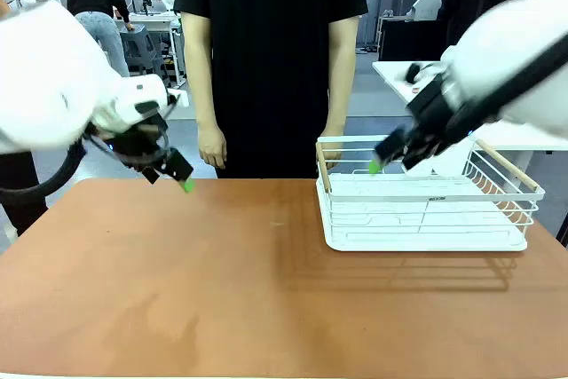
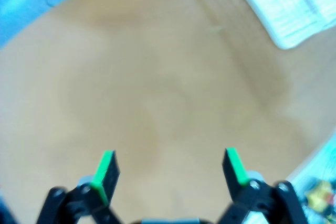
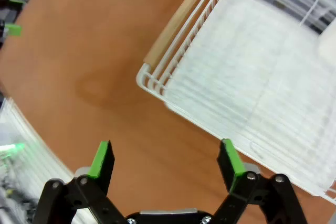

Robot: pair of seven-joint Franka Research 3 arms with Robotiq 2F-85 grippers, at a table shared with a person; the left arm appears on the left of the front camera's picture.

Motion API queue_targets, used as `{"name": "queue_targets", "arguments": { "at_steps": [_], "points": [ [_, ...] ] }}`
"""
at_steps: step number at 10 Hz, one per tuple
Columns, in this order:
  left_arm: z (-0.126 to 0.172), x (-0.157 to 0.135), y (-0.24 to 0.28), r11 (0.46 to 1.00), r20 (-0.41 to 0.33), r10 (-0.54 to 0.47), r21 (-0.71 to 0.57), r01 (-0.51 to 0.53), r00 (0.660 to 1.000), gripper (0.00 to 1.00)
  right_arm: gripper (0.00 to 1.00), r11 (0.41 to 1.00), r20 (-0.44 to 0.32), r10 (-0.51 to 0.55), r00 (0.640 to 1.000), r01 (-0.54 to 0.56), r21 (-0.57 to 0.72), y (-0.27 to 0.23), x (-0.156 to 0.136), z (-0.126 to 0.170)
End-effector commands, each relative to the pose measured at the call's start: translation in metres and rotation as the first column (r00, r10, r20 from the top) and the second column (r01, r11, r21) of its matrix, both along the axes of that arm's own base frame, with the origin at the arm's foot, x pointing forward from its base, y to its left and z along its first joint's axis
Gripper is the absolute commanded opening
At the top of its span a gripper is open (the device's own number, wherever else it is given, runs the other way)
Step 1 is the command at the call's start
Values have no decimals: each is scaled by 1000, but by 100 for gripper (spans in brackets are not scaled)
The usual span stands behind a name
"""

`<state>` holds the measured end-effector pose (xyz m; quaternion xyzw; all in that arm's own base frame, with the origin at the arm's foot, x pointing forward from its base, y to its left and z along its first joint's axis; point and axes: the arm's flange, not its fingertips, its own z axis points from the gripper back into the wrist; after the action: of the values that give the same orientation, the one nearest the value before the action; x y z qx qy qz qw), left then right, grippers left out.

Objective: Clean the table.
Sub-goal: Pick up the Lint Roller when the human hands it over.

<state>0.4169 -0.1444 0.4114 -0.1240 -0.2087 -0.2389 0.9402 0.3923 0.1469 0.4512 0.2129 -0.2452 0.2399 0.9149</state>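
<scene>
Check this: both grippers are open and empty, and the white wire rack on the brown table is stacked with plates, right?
Not quite. The white wire rack is bare, no plates in it, as the right wrist view shows. The rest holds: the left gripper and the right gripper are open and empty, and the rack stands on the brown table.

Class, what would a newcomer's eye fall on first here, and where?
A white wire rack with wooden handles sits on the right side of the brown table. The left gripper and right gripper hover open, the right one by the rack. A person in black stands at the far edge.
</scene>
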Motion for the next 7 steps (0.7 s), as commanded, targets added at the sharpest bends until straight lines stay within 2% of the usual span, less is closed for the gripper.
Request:
{"name": "queue_targets", "arguments": {
  "at_steps": [1, 2, 4, 5, 6, 7],
  "points": [
    [49, 38, 85, 943, -311, -53, -327, -55, 949, 100, 100, 967, -154, -12, 988, 50, 249, -71, 19, 30],
    [62, 46, 125, 879, -406, -150, -472, -66, 901, 100, 100, 936, -199, -10, 980, 79, 343, -97, 18, 33],
    [78, 52, 217, 744, -473, -212, -645, -173, 855, 100, 100, 836, -225, 104, 969, 37, 548, -160, 1, 42],
    [86, 46, 274, 656, -464, -203, -718, -232, 862, 100, 100, 796, -223, 118, 968, 42, 604, -202, -12, 39],
    [92, 34, 318, 583, -448, -218, -772, -253, 867, 100, 100, 782, -249, 93, 964, 84, 618, -238, -24, 31],
    [96, 22, 356, 560, -452, -165, -775, -294, 877, 100, 100, 739, -261, 45, 964, 143, 658, -273, -37, 17]
  ]
}}
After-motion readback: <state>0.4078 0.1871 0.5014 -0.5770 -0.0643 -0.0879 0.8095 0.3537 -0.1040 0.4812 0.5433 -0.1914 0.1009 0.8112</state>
